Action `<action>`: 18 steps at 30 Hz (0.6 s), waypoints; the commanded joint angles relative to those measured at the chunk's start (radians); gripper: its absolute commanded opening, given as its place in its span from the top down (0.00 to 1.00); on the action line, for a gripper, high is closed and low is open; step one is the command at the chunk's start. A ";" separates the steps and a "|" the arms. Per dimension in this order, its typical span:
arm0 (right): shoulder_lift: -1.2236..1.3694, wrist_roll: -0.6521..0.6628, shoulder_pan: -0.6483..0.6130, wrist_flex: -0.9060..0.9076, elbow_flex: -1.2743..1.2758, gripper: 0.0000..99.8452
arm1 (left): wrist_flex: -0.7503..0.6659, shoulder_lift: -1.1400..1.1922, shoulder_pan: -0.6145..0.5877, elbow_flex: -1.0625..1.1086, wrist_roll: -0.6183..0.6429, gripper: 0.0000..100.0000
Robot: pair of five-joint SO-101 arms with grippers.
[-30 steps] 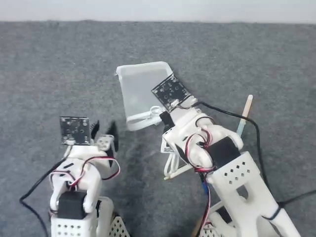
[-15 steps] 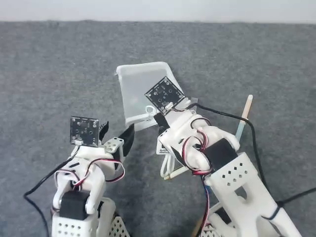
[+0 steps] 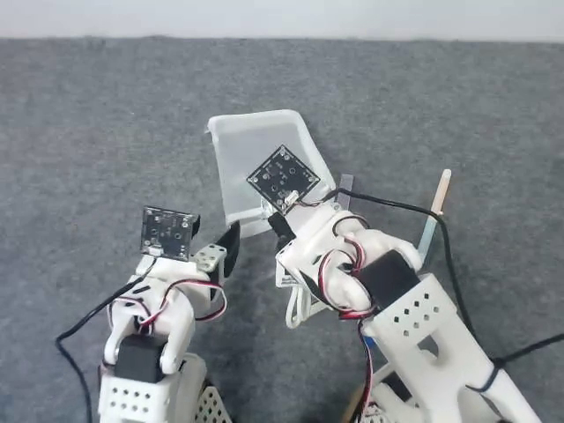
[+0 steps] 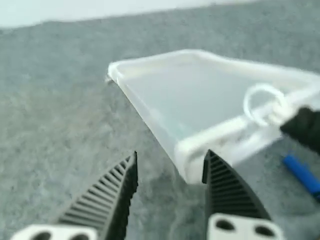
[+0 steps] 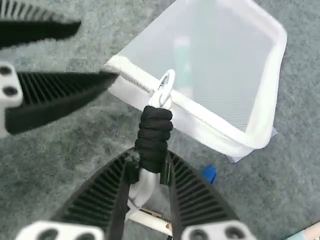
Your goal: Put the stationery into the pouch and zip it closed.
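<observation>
The translucent white pouch [image 3: 256, 159] has its near edge lifted off the grey carpet, with a pale green item [image 5: 182, 55] showing through its wall. My right gripper [image 5: 150, 160] is shut on the black cord zipper pull [image 5: 154, 132], which hangs from a metal ring [image 5: 166, 82] on the pouch's near edge. My left gripper [image 4: 170, 195] is open, and its fingers straddle the pouch's near corner [image 4: 192, 162]. A blue pen [image 4: 302, 172] lies beside the pouch near the right arm. A pastel pen [image 3: 436, 207] lies off to the right on the carpet.
A thin white stick-like item [image 3: 304, 308] lies under the right arm. The two arms stand close together at the pouch's near edge. Bare grey carpet [image 3: 106, 123] stretches to the left of and behind the pouch.
My left arm has moved right, bringing its open fingers up to the pouch's near corner. The right arm has shifted slightly left, still holding the zipper pull.
</observation>
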 commanded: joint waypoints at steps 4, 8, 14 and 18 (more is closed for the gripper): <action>-0.058 -0.011 -0.008 -0.021 -0.100 0.99 | 0.051 -0.012 0.011 -0.068 -0.006 0.75; -0.058 -0.011 -0.012 0.015 -0.124 0.99 | -0.015 -0.011 -0.014 -0.041 0.023 0.75; -0.116 -0.005 -0.012 0.041 -0.120 0.99 | -0.068 -0.006 -0.071 -0.031 0.031 0.75; -0.148 -0.003 -0.013 0.058 -0.117 0.99 | -0.066 -0.006 -0.068 -0.031 0.031 0.75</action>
